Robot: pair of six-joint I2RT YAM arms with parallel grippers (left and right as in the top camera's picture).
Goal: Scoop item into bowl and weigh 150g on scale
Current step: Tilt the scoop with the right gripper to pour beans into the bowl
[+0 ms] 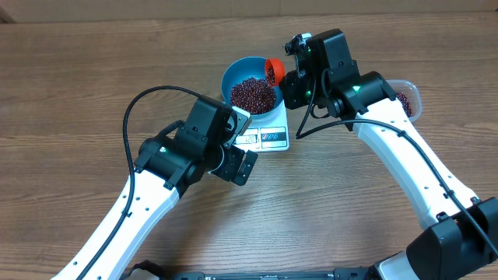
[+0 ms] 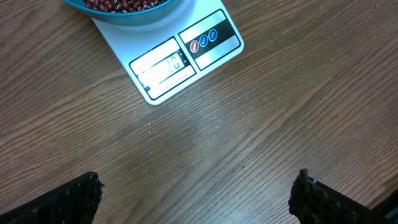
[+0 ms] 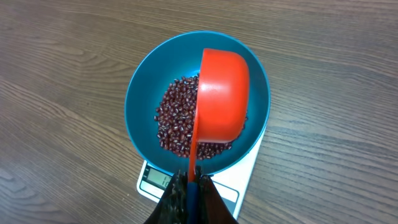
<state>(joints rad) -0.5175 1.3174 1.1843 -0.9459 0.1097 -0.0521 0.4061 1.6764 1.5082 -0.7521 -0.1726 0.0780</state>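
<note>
The blue bowl (image 1: 233, 75) stands on the white scale (image 1: 272, 138) and holds a heap of dark red-brown beans (image 1: 254, 95). My right gripper (image 1: 291, 78) is shut on the thin handle of an orange-red scoop (image 1: 274, 70), which hangs tipped over the bowl's right side. In the right wrist view the scoop (image 3: 221, 93) shows its outer shell above the beans (image 3: 176, 119), inside the bowl (image 3: 139, 99), with the scale (image 3: 250, 167) beneath. My left gripper (image 1: 243, 145) hovers open just in front of the scale (image 2: 186, 57), fingers (image 2: 76, 200) wide apart over bare wood.
A clear plastic tub (image 1: 411, 98) with more beans sits at the right, partly behind my right arm. The scale's display faces the left arm. Wooden tabletop lies all around.
</note>
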